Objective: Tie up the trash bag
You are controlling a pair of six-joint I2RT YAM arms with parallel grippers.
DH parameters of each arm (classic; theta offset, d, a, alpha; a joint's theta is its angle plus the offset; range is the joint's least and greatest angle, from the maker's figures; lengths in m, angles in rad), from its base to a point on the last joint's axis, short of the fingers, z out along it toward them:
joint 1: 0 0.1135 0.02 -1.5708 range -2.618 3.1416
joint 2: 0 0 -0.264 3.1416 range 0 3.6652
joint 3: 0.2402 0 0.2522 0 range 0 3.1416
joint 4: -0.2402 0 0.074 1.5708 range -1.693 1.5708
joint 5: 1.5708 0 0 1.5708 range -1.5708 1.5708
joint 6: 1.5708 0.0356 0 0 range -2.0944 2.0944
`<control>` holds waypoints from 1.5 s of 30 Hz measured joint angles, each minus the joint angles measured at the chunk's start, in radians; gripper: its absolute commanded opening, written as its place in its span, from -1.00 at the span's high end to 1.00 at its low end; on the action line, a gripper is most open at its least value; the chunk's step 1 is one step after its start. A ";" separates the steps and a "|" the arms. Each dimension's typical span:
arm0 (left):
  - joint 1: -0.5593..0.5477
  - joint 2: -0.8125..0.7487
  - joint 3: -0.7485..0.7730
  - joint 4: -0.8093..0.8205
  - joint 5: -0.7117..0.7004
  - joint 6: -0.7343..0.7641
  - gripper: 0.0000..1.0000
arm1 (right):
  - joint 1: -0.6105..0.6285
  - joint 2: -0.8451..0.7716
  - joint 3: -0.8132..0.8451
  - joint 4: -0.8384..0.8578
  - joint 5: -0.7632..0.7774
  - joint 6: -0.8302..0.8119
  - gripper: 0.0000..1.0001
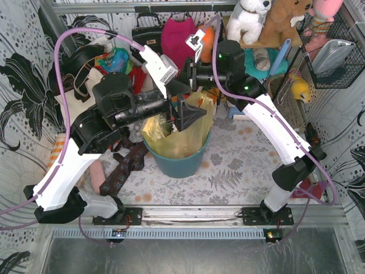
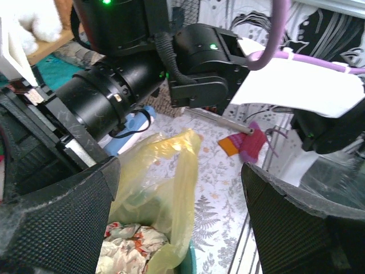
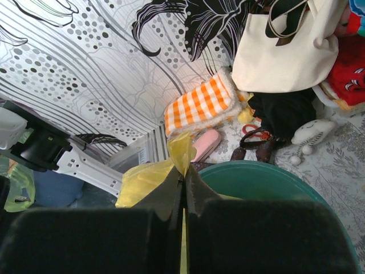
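The yellow-green trash bag (image 1: 188,137) stands in the teal round bin (image 1: 177,165) at the middle of the table. Crumpled printed paper (image 2: 128,251) lies inside it. In the right wrist view my right gripper (image 3: 183,171) is shut on a gathered tip of the bag's rim (image 3: 182,149), just above the bin's edge (image 3: 256,171). In the left wrist view my left gripper (image 2: 179,168) stands wide open. An upright flap of the bag (image 2: 179,165) rises between its two fingers without touching either. Both wrists crowd together above the bag's mouth in the top view.
A cream tote (image 3: 285,57), an orange checked cloth (image 3: 199,105) and a pink object (image 3: 205,142) lie left of the bin. A brown patterned bag (image 1: 122,168) sits beside the left arm. Plush toys (image 1: 251,17) and a wire basket (image 1: 336,51) line the back and right.
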State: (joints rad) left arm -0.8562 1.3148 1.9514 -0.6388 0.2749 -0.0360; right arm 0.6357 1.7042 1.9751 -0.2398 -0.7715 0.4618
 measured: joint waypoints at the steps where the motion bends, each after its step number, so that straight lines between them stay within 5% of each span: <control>1: -0.004 0.005 0.000 -0.003 -0.017 0.008 -0.94 | 0.000 0.000 -0.002 0.000 0.000 0.000 1.00; 12: -0.018 0.111 0.088 -0.009 -0.068 0.079 -0.76 | 0.000 -0.020 -0.035 -0.002 0.006 0.000 1.00; 19: -0.026 0.136 0.088 -0.040 -0.047 0.099 0.01 | 0.000 -0.051 -0.035 0.000 0.014 -0.003 1.00; 25: -0.027 0.093 0.045 -0.043 -0.066 0.106 0.94 | 0.000 -0.055 -0.039 0.000 0.034 -0.003 1.00; 45: -0.027 -0.265 -0.419 0.139 -0.274 0.077 1.00 | 0.026 -0.270 -0.433 0.292 0.258 0.248 1.00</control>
State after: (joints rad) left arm -0.8829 1.0496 1.5322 -0.4995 0.0013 0.0414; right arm 0.6613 1.4345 1.5417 0.0525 -0.5137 0.7097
